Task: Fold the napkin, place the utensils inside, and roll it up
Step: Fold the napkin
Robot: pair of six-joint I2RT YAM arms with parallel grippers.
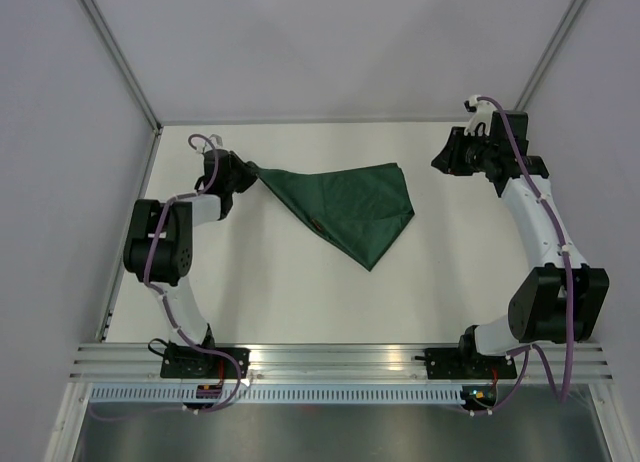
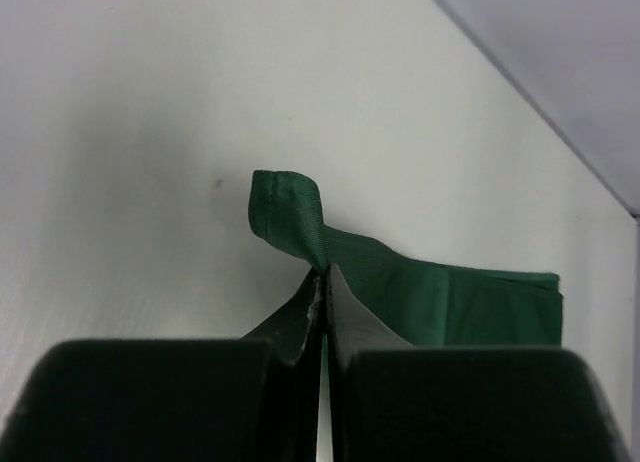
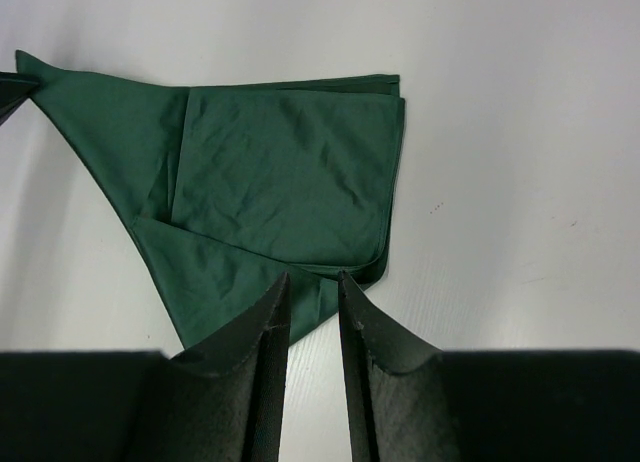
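The dark green napkin [image 1: 350, 207] lies crumpled and partly folded in the middle of the white table, pulled into a kite shape. My left gripper [image 1: 254, 172] is shut on the napkin's far-left corner. In the left wrist view the cloth [image 2: 450, 302] is pinched between the fingertips of my left gripper [image 2: 325, 272], with a curl of hem sticking out past them. My right gripper [image 1: 438, 164] is a little open and empty, held above the table to the right of the napkin. In the right wrist view my right gripper [image 3: 313, 279] looks down at the napkin [image 3: 290, 172]. A bit of the orange-red utensil is in view at the napkin's front-left edge.
The white table [image 1: 300, 292] is walled by pale panels at the back and both sides. An aluminium rail [image 1: 330, 360] runs along the near edge and carries both arm bases.
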